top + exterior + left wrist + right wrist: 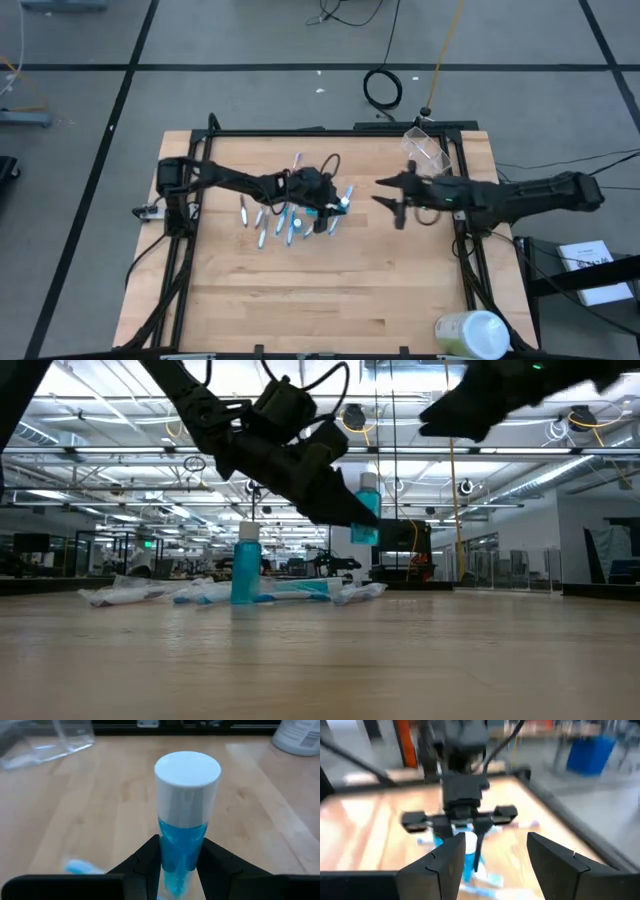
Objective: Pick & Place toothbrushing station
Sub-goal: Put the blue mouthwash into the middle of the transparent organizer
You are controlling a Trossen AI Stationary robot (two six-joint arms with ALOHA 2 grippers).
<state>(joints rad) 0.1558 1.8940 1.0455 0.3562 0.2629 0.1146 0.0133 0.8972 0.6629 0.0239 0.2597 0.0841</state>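
A pile of slim blue and white toothbrushes and small tubes [275, 218] lies on the wooden table, left of centre. One blue tube [245, 565] stands upright among them. My left gripper [335, 212] is shut on another small tube [185, 810], which has a blue body and a white cap and is above the table at the pile's right side. A clear plastic cup [428, 148] lies near the far right edge. My right gripper [381, 193] is open and empty, in the air between the cup and the left gripper. My left gripper pinches the tube's blue body [181, 851] between its two fingers, below the white cap [187, 772]. The fingers slant down from the table's left side. The tube is lifted clear of the table and roughly upright, with its cap up [367, 484].
A large pale green-and-white round container [472, 335] lies at the table's near right corner. A black frame [330, 131] runs along the table's far and side edges. Bare wood [320, 290] spreads across the near half.
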